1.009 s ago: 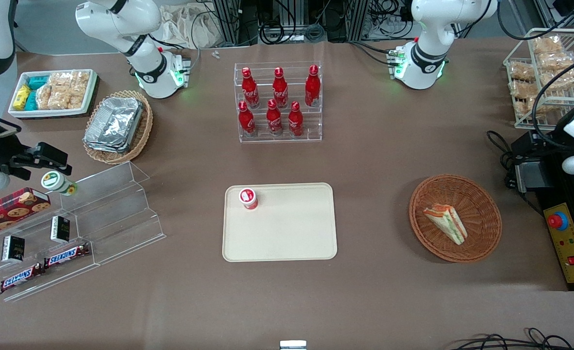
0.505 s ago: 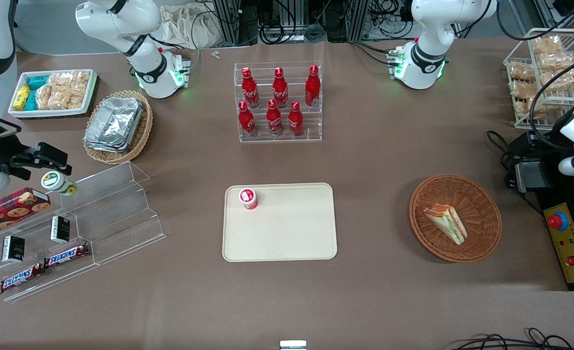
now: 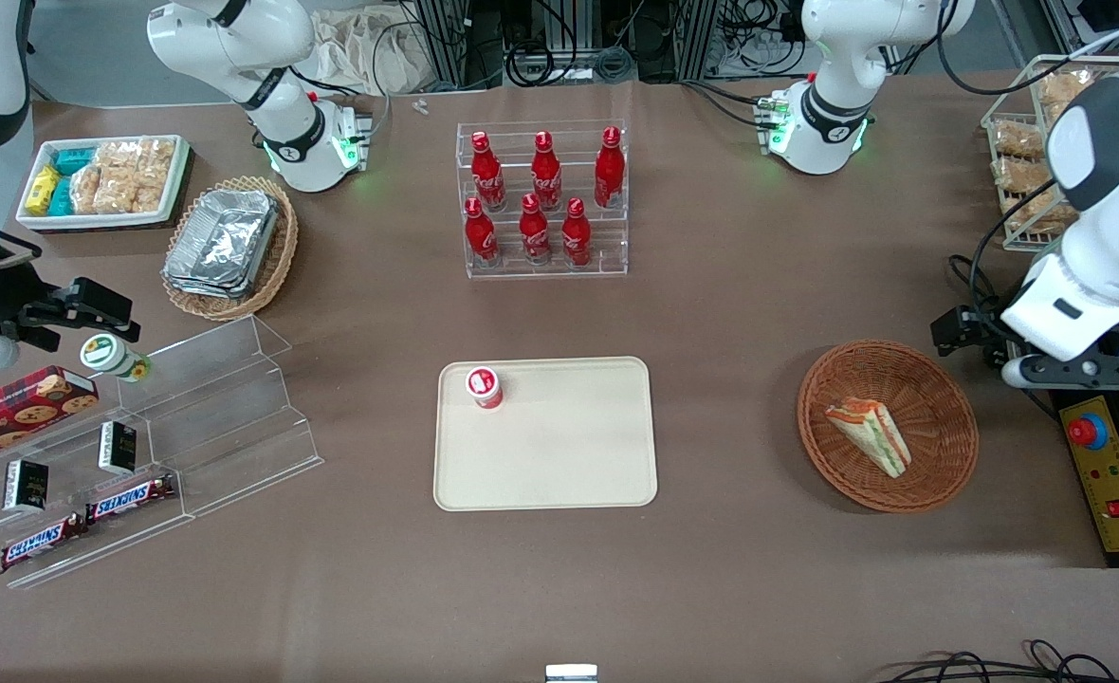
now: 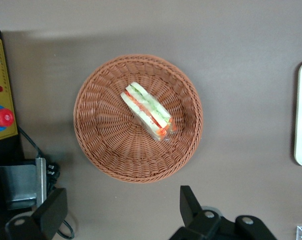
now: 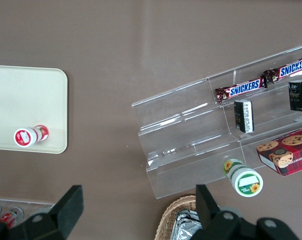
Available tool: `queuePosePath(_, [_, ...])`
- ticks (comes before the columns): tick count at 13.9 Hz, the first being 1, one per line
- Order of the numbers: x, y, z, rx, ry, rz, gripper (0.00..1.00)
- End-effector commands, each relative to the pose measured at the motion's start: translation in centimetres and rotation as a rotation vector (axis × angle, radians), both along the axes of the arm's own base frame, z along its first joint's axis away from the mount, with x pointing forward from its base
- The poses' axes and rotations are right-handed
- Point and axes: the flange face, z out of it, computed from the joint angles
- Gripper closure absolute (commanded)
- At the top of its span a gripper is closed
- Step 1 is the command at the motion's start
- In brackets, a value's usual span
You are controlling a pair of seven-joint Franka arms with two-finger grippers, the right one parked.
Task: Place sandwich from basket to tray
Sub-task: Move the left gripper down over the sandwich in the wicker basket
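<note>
Brown matting covers the whole work table (image 3: 730,588), and the task's things sit around the middle, away from the edge nearest the front camera. At the working arm's end lies the round wicker basket (image 3: 939,474), with the triangular sandwich (image 3: 870,434) lying flat near its middle, its cut edge of orange-red and green filling facing up, which leaves its two bread faces free for a pinch from above. The gripper (image 4: 116,212) hangs high over the table just beside the basket's rim, farther from the front camera than the sandwich and well clear of it. Its two black fingers (image 4: 189,204) are spread wide with nothing between them, a stance that suits a descent onto the wedge. The beige tray (image 3: 559,474) waits at mid-table, well apart from the basket. A small red-and-white cup (image 3: 485,387) stands in one corner of it, so most of the tray's floor is free for the sandwich. I judge the approach only begun.
</note>
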Motion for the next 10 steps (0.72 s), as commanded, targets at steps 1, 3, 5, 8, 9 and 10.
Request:
queuePosePath(1, [0.7,0.3,-2.7,-0.037,0.029,0.063,0.0])
queuePosePath(3, [1.0,0.3,-4.2,-0.044,-0.018,0.113,0.0])
queuePosePath(5, [1.0,0.5,-6.7,-0.049,-0.032,0.137,0.0])
queuePosePath(8, [2.1,0.5,-11.3,-0.052,-0.048,0.258,0.0])
queuePosePath(9, [2.5,0.3,-12.7,-0.053,-0.053,0.287,0.0])
queuePosePath(10, [2.8,0.1,-13.6,-0.052,-0.053,0.318,0.0])
